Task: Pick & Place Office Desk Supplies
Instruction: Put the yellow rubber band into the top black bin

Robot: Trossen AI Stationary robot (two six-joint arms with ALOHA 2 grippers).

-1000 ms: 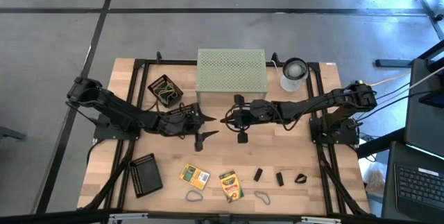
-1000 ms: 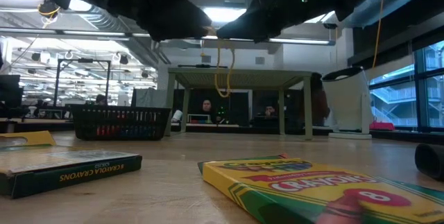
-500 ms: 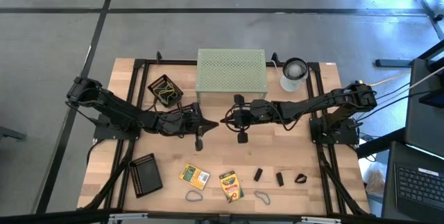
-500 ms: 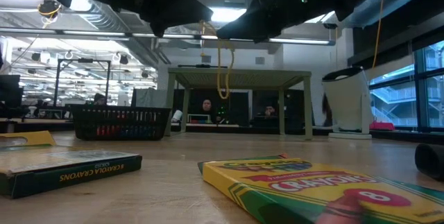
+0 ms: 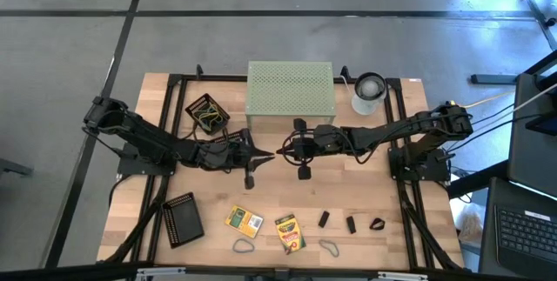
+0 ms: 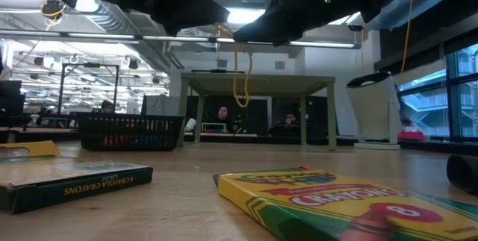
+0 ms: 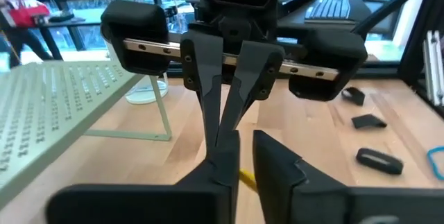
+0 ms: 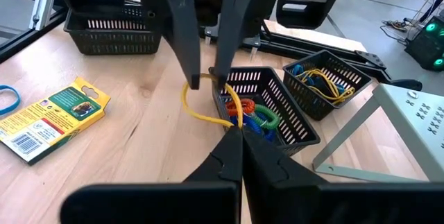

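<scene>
Tabletop (image 5: pixel 200 203), riser (image 5: pixel 290 88) at its far edge, centre. Both arms reach in low from the sides, stretched near level, and meet tip to tip just in front of the riser.

R gripper (image 5: pixel 283 152): fully clenched, pinching one end of a yellow band (image 8: pixel 198 113). L gripper (image 5: pixel 261 153): closed down to a narrow gap on the band's other end. The band hangs between them as a slack loop, well above the wood in the low view.

Room: a mesh tray with coiled bands stands under the L gripper. Riser legs are close behind the tips. Another mesh tray (image 5: pixel 207 113) with bands in it sits just beside the riser's L end. A 3rd tray (image 5: pixel 183 220) is well apart toward the front L.

Along the front edge, far from the riser: 2 crayon boxes (image 5: pixel 244 221) (image 5: pixel 290 233), 3 clips (image 5: pixel 324 219) (image 5: pixel 352 224) (image 5: pixel 377 224) and 2 loose loops (image 5: pixel 243 246) (image 5: pixel 328 247).
</scene>
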